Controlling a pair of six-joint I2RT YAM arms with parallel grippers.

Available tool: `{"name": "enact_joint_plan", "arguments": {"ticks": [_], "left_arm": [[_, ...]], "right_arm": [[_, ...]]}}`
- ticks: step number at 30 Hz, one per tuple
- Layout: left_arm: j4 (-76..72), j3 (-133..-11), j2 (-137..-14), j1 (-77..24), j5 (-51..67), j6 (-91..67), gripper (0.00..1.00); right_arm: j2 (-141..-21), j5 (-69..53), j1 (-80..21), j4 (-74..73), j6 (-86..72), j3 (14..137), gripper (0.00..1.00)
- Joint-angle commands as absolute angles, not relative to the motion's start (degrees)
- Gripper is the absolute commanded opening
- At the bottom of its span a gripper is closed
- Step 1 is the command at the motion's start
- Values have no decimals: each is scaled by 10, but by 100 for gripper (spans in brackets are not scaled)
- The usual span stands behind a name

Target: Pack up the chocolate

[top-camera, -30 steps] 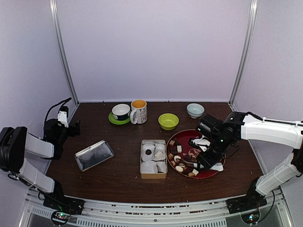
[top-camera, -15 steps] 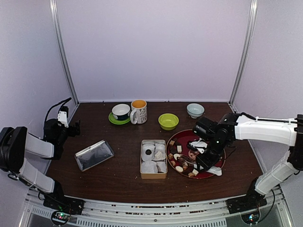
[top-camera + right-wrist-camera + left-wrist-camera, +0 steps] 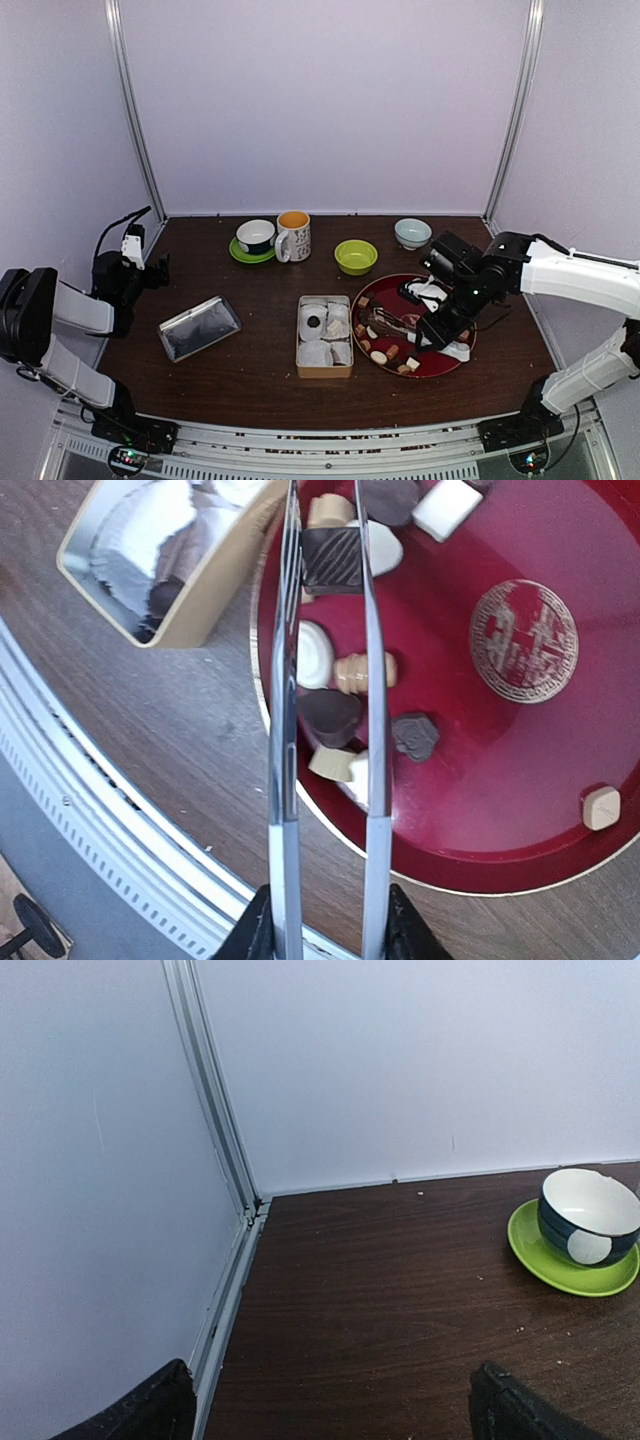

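Several chocolates [image 3: 385, 350] in tan, dark brown and cream lie on a red plate [image 3: 432, 371]; they also show in the right wrist view [image 3: 331, 714] on the plate [image 3: 470, 740]. My right gripper [image 3: 438, 328] [image 3: 325, 932] is shut on silver tongs [image 3: 366, 680] that reach left across the plate. A dark brown square chocolate [image 3: 332, 560] sits clamped between the tong arms near their tips. Left of the plate is the tin box [image 3: 300, 345] [image 3: 215, 575] with white paper liners. My left gripper [image 3: 153, 270] [image 3: 330, 1422] is open and empty by the left wall.
A tin lid [image 3: 198, 327] lies left of the box. At the back stand a dark cup on a green saucer [image 3: 256, 240] [image 3: 560, 1265], a mug [image 3: 294, 235], a green bowl [image 3: 356, 257] and a pale bowl [image 3: 412, 233]. The tongs' white handle ends are over the plate's right side.
My right arm rose a little and shifted slightly over the plate, closing further on the tongs. The left arm has not moved.
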State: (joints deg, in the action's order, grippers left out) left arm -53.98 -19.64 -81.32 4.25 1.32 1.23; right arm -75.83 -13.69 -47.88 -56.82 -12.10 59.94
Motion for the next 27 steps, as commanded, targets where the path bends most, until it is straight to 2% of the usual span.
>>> {"name": "enact_joint_plan", "arguments": {"ticks": [1,18,27], "left_arm": [[-571,-193,-817,47,19,18,98],[-571,-193,-816,47,19,18,98],[-571,-193,-817,47,19,18,98]], "right_arm": [[-740,-180,-503,-526,-120,622,28],[-787,-252,-602,-422,-157,632,27],[-841,-224,-623,-398,-158,643,26]]}}
